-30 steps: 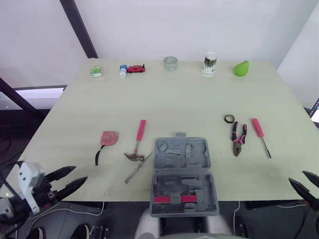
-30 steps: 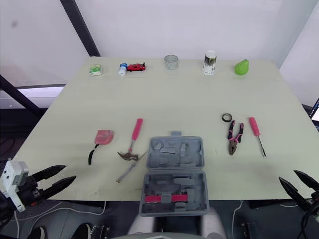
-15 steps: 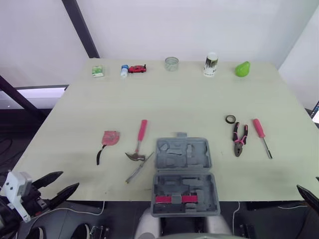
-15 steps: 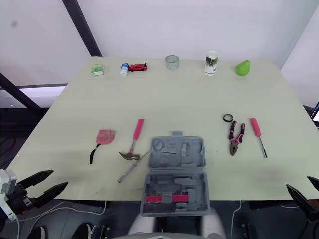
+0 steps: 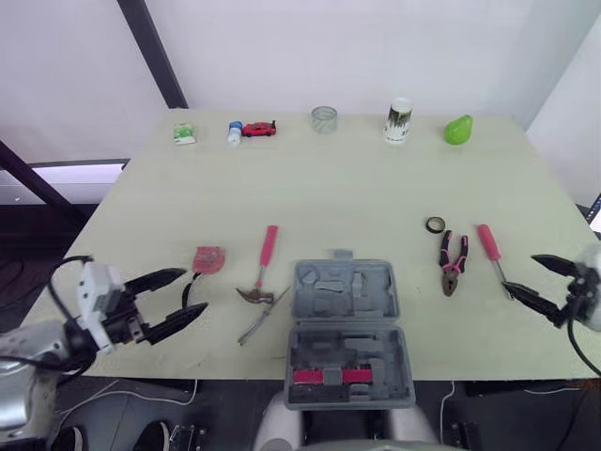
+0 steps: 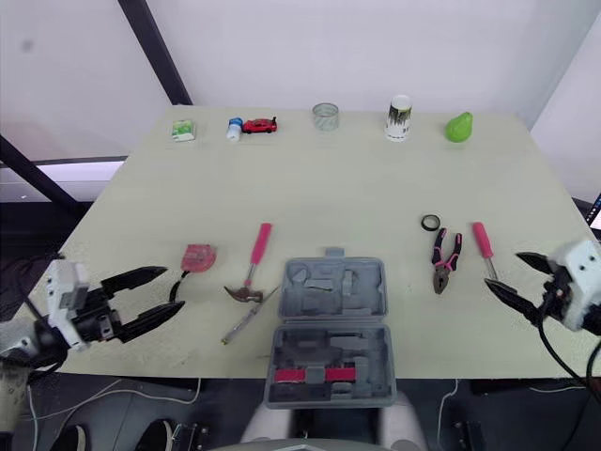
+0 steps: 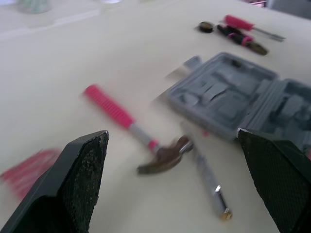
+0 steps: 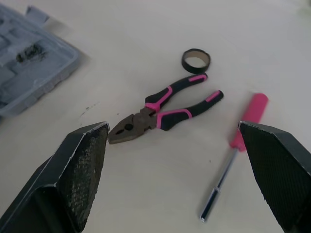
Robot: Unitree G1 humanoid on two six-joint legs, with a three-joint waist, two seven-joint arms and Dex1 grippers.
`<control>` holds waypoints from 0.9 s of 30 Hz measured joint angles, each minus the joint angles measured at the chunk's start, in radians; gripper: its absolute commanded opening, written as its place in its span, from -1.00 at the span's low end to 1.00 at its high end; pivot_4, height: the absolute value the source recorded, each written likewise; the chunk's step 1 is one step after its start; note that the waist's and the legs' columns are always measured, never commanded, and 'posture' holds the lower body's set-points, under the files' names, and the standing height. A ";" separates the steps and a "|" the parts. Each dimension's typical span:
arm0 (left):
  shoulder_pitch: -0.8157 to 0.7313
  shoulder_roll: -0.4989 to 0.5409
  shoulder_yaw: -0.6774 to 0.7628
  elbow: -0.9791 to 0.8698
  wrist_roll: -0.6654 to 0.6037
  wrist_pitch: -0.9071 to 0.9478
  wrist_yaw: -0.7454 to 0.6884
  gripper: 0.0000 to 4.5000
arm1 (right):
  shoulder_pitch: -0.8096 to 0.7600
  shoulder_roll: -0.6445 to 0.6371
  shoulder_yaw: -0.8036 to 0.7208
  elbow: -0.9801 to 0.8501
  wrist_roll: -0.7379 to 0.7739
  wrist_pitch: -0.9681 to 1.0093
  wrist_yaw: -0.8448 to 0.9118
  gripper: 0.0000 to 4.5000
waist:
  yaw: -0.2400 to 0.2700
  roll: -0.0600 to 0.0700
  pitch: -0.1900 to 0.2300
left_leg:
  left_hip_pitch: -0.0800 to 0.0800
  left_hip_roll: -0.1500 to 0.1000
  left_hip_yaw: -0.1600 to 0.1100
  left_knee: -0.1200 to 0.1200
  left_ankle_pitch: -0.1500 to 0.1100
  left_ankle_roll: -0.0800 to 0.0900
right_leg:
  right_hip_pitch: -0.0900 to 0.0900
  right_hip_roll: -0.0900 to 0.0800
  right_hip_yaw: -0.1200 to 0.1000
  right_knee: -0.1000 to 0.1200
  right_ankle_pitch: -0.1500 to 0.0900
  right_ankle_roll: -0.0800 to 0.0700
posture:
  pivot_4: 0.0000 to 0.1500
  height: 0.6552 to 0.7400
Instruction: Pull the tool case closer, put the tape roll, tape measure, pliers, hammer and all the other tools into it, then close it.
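The grey tool case (image 5: pixel 343 329) lies open at the table's front middle, with a pink bar in its near half. Left of it lie a pink-handled hammer (image 5: pixel 261 271), a slim silver tool (image 5: pixel 259 319) and a pink tape measure (image 5: pixel 207 258). My left gripper (image 5: pixel 194 291) is open just in front of the tape measure, holding nothing. To the right lie a black tape roll (image 5: pixel 434 225), pink-black pliers (image 8: pixel 165 109) and a pink screwdriver (image 5: pixel 492 256). My right gripper (image 5: pixel 519 272) is open beside the screwdriver's tip, with nothing in it.
Along the table's far edge stand a green packet (image 5: pixel 183 135), a small bottle (image 5: pixel 233 133), a red toy car (image 5: pixel 256 130), a glass (image 5: pixel 323 119), a can (image 5: pixel 397 120) and a green pear (image 5: pixel 456 130). The case's near end overhangs the front edge.
Both grippers have moved inward over the table, the left toward the tape measure, the right toward the screwdriver. The tools have not moved.
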 measured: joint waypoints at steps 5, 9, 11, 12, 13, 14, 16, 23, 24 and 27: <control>-0.140 0.005 -0.117 -0.077 -0.022 0.078 0.003 1.00 | -0.405 -0.052 0.278 0.208 -0.162 -0.003 0.127 0.99 | -0.016 0.001 0.002 | 0.000 0.000 -0.001 0.001 0.000 0.000 | 0.000 0.002 0.000 0.001 0.002 0.002 | 1.00 1.00; -0.209 -0.008 -0.173 -0.123 -0.043 0.135 0.035 1.00 | -0.655 -0.003 0.468 0.415 -0.307 -0.049 0.223 0.99 | -0.025 0.001 0.002 | -0.001 0.001 -0.001 0.000 0.000 0.000 | -0.001 0.004 0.001 0.000 0.002 0.003 | 1.00 1.00; -0.230 -0.017 -0.191 -0.143 -0.051 0.151 0.054 1.00 | -0.727 0.027 0.531 0.484 -0.364 -0.087 0.250 0.99 | -0.025 0.001 0.003 | -0.002 0.001 -0.002 0.000 0.000 0.000 | -0.002 0.004 0.001 0.000 0.002 0.003 | 1.00 1.00; -0.233 -0.019 -0.196 -0.160 -0.059 0.169 0.072 1.00 | -0.786 0.053 0.579 0.550 -0.410 -0.118 0.275 0.99 | -0.027 0.002 0.004 | -0.002 0.001 -0.001 0.000 0.000 0.000 | -0.002 0.004 0.001 0.000 0.002 0.003 | 1.00 1.00; -0.235 -0.023 -0.197 -0.176 -0.064 0.181 0.084 1.00 | -0.826 0.074 0.609 0.596 -0.442 -0.139 0.287 0.99 | -0.028 0.002 0.005 | -0.003 0.001 -0.001 0.000 0.000 0.000 | -0.002 0.004 0.001 0.000 0.002 0.003 | 1.00 1.00; -0.235 -0.027 -0.197 -0.187 -0.072 0.191 0.095 1.00 | -0.861 0.095 0.630 0.639 -0.467 -0.160 0.292 0.99 | -0.029 0.002 0.005 | -0.002 0.001 -0.001 0.000 0.000 0.000 | -0.002 0.004 0.001 0.000 0.002 0.003 | 1.00 1.00; -0.231 -0.033 -0.195 -0.225 -0.095 0.212 0.118 1.00 | -0.938 0.142 0.679 0.749 -0.536 -0.219 0.290 0.99 | -0.028 0.003 0.006 | -0.002 0.001 -0.001 0.000 0.000 0.000 | -0.002 0.004 0.001 0.000 0.002 0.003 | 1.00 1.00; -0.176 -0.055 -0.166 -0.356 -0.149 0.253 0.217 1.00 | -1.134 0.302 0.780 1.100 -0.712 -0.339 0.250 0.99 | -0.026 0.003 0.007 | -0.002 0.001 -0.001 0.000 0.001 -0.002 | -0.002 0.004 0.000 0.001 0.002 0.002 | 1.00 1.00; -0.161 -0.057 -0.157 -0.369 -0.153 0.254 0.226 1.00 | -1.156 0.324 0.788 1.140 -0.728 -0.343 0.241 0.99 | -0.028 0.003 0.007 | -0.002 0.001 -0.001 0.000 0.002 -0.003 | -0.002 0.004 0.001 0.001 0.002 0.002 | 1.00 1.00; -0.115 -0.072 -0.138 -0.413 -0.165 0.254 0.260 1.00 | -1.230 0.394 0.807 1.270 -0.785 -0.345 0.192 0.99 | -0.036 0.004 0.007 | -0.002 0.001 0.000 0.000 0.003 -0.005 | -0.002 0.003 0.001 0.001 0.002 0.002 | 1.00 1.00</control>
